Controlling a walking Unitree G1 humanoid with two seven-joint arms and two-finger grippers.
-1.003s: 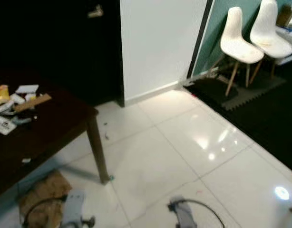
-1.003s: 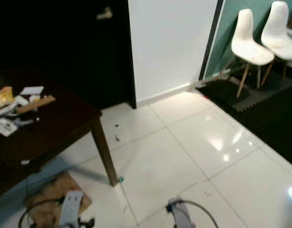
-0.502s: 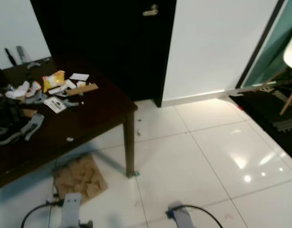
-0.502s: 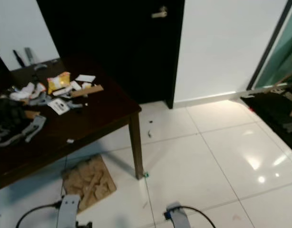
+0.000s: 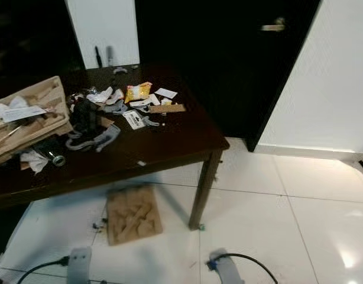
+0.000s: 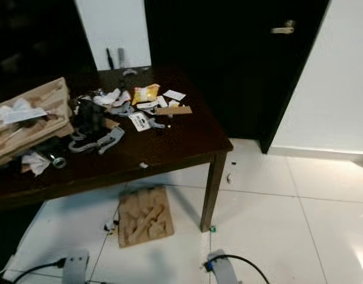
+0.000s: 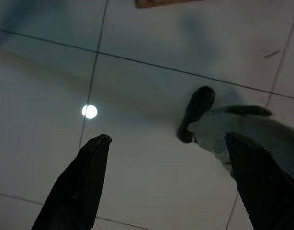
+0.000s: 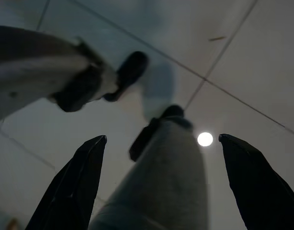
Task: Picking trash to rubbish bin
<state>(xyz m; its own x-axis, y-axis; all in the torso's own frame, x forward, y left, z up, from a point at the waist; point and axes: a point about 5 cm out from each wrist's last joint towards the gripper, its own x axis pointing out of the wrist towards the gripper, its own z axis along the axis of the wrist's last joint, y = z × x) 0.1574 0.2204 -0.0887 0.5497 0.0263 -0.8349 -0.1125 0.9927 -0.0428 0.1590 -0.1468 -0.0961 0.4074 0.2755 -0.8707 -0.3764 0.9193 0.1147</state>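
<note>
Trash (image 5: 134, 103) on table (image 5: 187, 139), beyond jaws

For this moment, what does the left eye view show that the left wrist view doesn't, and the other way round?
Left eye view: the dark wooden table strewn with litter, including a yellow snack packet, and the black door behind it.
Left wrist view: the left gripper, fingers open, hanging over the floor, plus the robot's black foot and a round light reflection.
Both: the white tiled floor. The brown edge in the wrist view is probably the flat cardboard piece.
</note>
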